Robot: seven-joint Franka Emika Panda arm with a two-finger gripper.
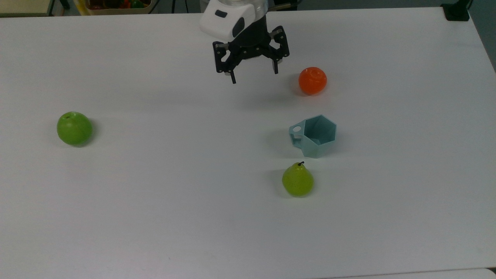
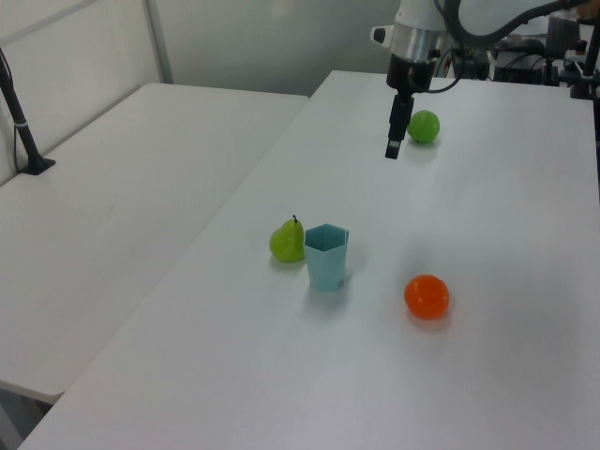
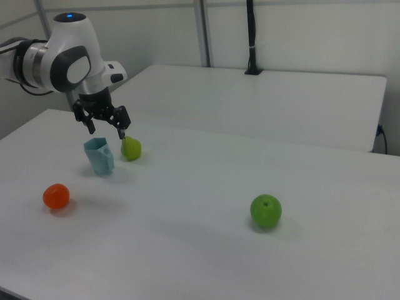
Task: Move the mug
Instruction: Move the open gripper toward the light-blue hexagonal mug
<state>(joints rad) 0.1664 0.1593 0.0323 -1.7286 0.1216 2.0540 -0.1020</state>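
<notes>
Reaching step is being done | gripper (image 1: 254, 76) is being held wide apart, empty | mug (image 1: 316, 136) is sitting untouched | next: lowering over the rim is being called for.

Orange (image 1: 312, 80) – pear (image 1: 297, 180) – apple (image 1: 74, 128)

The mug (image 1: 314, 135) looks like matte plastic with flat, smooth facets. The orange (image 1: 312, 80) is shiny, kinda waxy. The pear (image 1: 297, 180) and green apple (image 1: 74, 128) have a soft sheen too. The table (image 1: 155, 193) is plain matte white, smooth.
</notes>
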